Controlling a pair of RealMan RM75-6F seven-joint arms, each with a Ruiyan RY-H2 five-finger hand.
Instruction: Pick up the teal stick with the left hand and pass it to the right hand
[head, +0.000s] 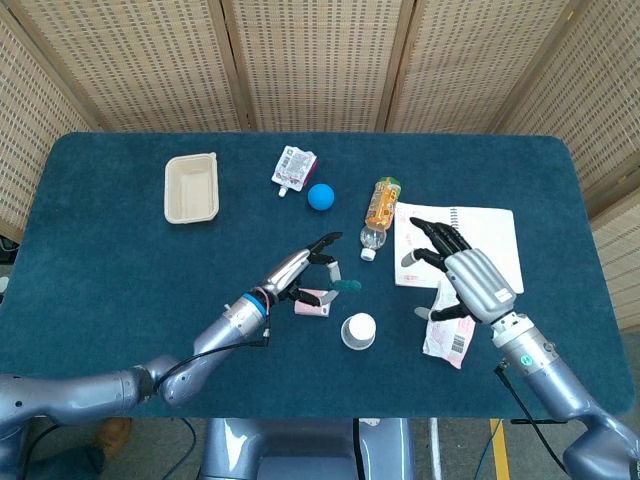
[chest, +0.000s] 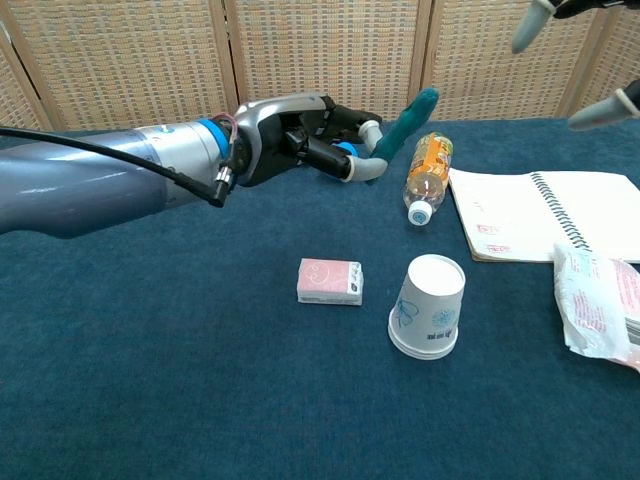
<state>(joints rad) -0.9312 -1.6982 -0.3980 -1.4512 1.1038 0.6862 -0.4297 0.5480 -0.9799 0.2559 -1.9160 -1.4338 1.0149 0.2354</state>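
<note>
My left hand (head: 303, 272) (chest: 300, 136) is raised over the middle of the table and pinches the teal stick (head: 347, 287) (chest: 406, 120) by one end. The stick's free end points toward my right side. My right hand (head: 462, 283) hovers open above the notebook's near corner, fingers spread, a short gap away from the stick's tip. In the chest view only the right hand's fingertips (chest: 528, 26) show at the top right edge.
Below the hands lie a pink packet (head: 312, 301), an upturned paper cup (head: 358, 331) and a crumpled wrapper (head: 450, 327). An open notebook (head: 485, 243), an orange bottle (head: 380, 209), a blue ball (head: 320, 196), a pouch (head: 293, 167) and a cream tray (head: 190, 187) sit farther back.
</note>
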